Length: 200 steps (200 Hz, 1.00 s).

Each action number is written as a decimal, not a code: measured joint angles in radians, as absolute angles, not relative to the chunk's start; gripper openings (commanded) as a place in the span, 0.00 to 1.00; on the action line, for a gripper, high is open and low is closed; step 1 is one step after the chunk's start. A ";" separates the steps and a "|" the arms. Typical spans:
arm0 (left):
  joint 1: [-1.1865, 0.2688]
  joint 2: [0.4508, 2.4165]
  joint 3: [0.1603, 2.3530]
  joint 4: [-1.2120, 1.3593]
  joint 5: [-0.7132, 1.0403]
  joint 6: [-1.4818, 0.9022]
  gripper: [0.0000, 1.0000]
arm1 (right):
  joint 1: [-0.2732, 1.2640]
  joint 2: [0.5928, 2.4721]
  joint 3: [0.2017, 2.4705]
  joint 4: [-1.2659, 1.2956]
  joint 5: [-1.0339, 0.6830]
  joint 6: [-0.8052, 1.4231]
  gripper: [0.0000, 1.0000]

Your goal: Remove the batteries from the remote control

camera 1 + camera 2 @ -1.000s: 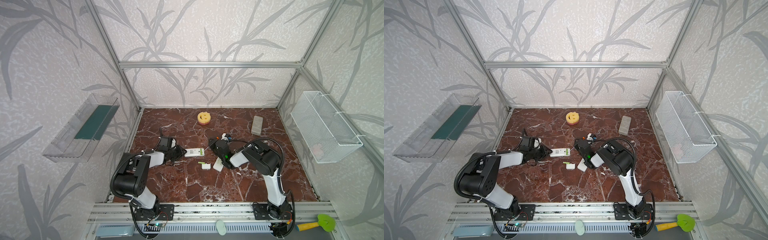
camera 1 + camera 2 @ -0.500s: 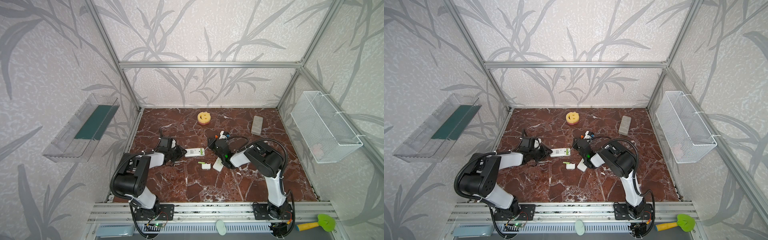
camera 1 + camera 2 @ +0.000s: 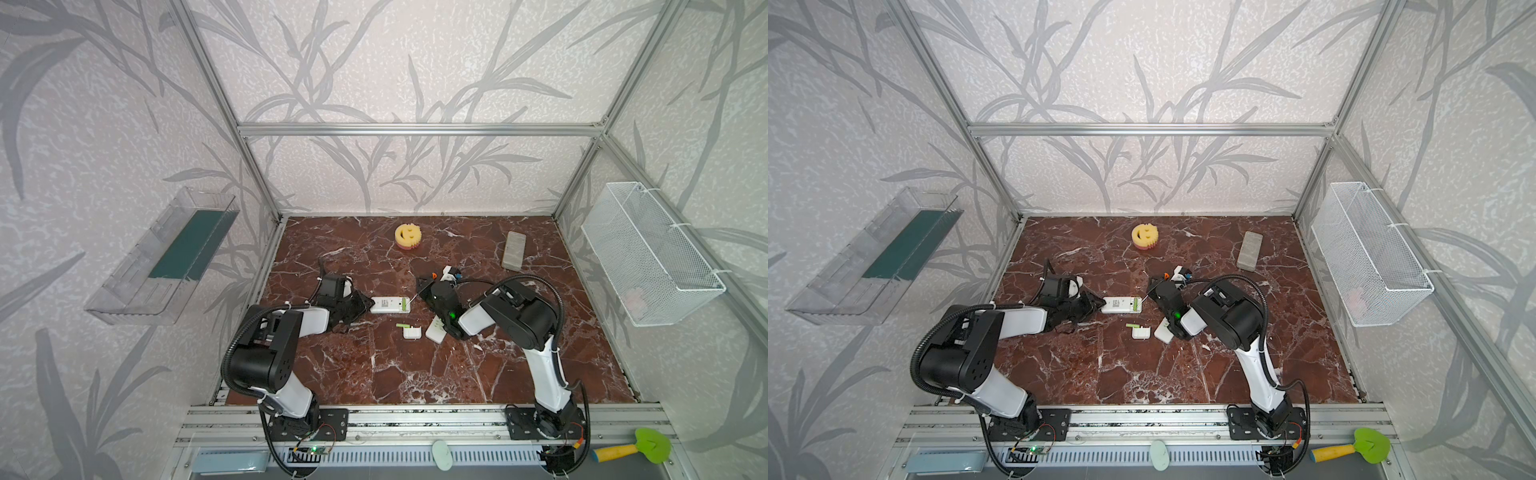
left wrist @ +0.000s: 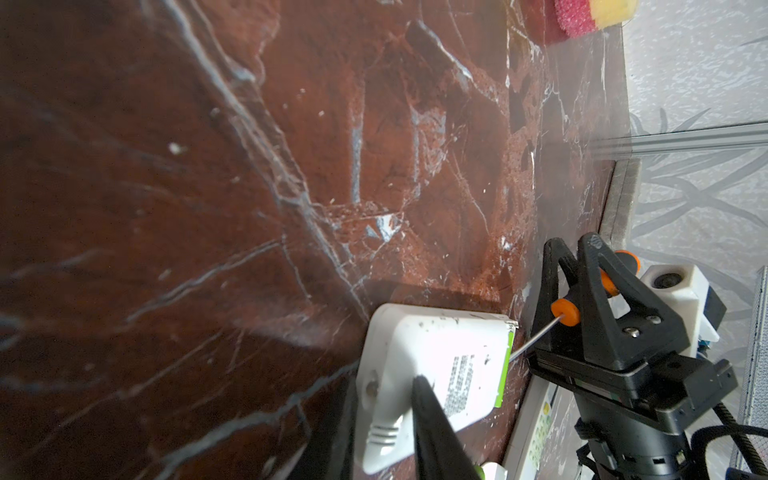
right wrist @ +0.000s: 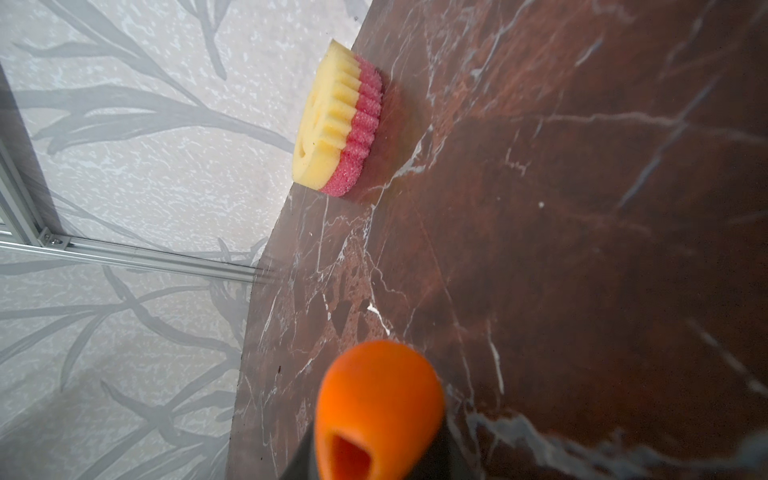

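1. Gripping one end of the white remote (image 3: 390,304) on the counter (image 3: 374,374), the left hand (image 3: 360,306) pinned it flat.
2. The right hand (image 4: 571,291) was clamped on an orange-handled screwdriver (image 4: 564,312), its thin tip poking at the remote's open end.
3. A green battery sat inside that end; one loose battery (image 3: 402,326) lay just beside a small white cover (image 3: 412,333).

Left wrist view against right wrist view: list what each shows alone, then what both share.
Only the left wrist view shows the white remote with a green battery in its open bay, the screwdriver's thin shaft reaching it, and the right gripper. Only the right wrist view shows the orange handle end close up. Both show the smiley sponge and marble table.
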<state>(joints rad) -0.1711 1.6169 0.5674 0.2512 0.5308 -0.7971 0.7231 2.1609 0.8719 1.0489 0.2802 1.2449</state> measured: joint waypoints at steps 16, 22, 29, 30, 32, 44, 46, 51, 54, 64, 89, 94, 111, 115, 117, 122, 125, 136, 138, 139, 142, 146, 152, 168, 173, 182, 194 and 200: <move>-0.173 1.617 0.566 0.252 0.533 -0.797 0.27 | 0.718 2.172 0.871 1.077 0.280 1.272 0.00; -0.175 1.617 0.565 0.253 0.533 -0.797 0.27 | 0.717 2.175 0.871 1.086 0.280 1.282 0.00; -0.176 1.617 0.564 0.253 0.534 -0.798 0.27 | 0.715 2.178 0.871 1.097 0.280 1.292 0.00; -0.177 1.617 0.564 0.253 0.534 -0.798 0.27 | 0.715 2.178 0.871 1.097 0.280 1.293 0.00; -0.177 1.617 0.563 0.253 0.535 -0.798 0.27 | 0.715 2.179 0.871 1.099 0.280 1.295 0.00; -0.179 1.615 0.558 0.256 0.540 -0.798 0.27 | 0.712 2.180 0.870 1.104 0.280 1.309 0.00; -0.180 1.615 0.558 0.256 0.542 -0.798 0.27 | 0.712 2.180 0.870 1.105 0.280 1.311 0.00; -0.181 1.614 0.557 0.256 0.543 -0.798 0.27 | 0.711 2.180 0.870 1.105 0.281 1.315 0.00; -0.181 1.613 0.556 0.256 0.544 -0.799 0.27 | 0.710 2.180 0.870 1.105 0.281 1.316 0.00; -0.182 1.612 0.554 0.255 0.545 -0.799 0.27 | 0.708 2.180 0.869 1.106 0.281 1.321 0.00; -0.183 1.611 0.554 0.254 0.546 -0.802 0.26 | 0.705 2.180 0.867 1.109 0.280 1.332 0.00; -0.183 1.611 0.554 0.254 0.546 -0.801 0.26 | 0.705 2.180 0.867 1.110 0.280 1.334 0.00; -0.184 1.608 0.554 0.248 0.546 -0.802 0.26 | 0.705 2.180 0.867 1.110 0.280 1.336 0.00; -0.184 1.607 0.554 0.246 0.546 -0.801 0.26 | 0.705 2.180 0.866 1.111 0.280 1.336 0.00; -0.184 1.606 0.554 0.245 0.546 -0.801 0.26 | 0.705 2.180 0.866 1.111 0.280 1.336 0.00; -0.185 1.605 0.554 0.241 0.546 -0.801 0.26 | 0.705 2.180 0.866 1.111 0.280 1.336 0.00; -0.185 1.604 0.554 0.240 0.546 -0.801 0.26 | 0.704 2.180 0.866 1.111 0.280 1.336 0.00; -0.186 1.602 0.554 0.235 0.546 -0.801 0.26 | 0.704 2.180 0.866 1.113 0.280 1.335 0.00; -0.186 1.601 0.554 0.233 0.546 -0.801 0.26 | 0.704 2.180 0.865 1.113 0.280 1.335 0.00; -0.186 1.601 0.554 0.233 0.546 -0.801 0.26 | 0.704 2.180 0.865 1.113 0.280 1.335 0.00; -0.186 1.600 0.554 0.231 0.546 -0.801 0.26 | 0.704 2.180 0.865 1.114 0.280 1.334 0.00; -0.187 1.599 0.554 0.229 0.546 -0.801 0.26 | 0.704 2.180 0.864 1.116 0.280 1.333 0.00; -0.187 1.598 0.554 0.226 0.546 -0.801 0.26 | 0.704 2.180 0.862 1.118 0.279 1.330 0.00; -0.188 1.597 0.554 0.222 0.547 -0.801 0.26 | 0.704 2.180 0.861 1.121 0.278 1.311 0.00; -0.188 1.596 0.554 0.221 0.548 -0.801 0.26 | 0.704 2.179 0.861 1.121 0.277 1.305 0.00; -0.188 1.595 0.554 0.218 0.548 -0.801 0.26 | 0.704 2.178 0.861 1.120 0.275 1.290 0.00; -0.189 1.594 0.554 0.216 0.548 -0.800 0.26 | 0.704 2.176 0.860 1.118 0.269 1.273 0.00; -0.189 1.594 0.554 0.216 0.548 -0.800 0.26 | 0.704 2.175 0.860 1.116 0.266 1.264 0.00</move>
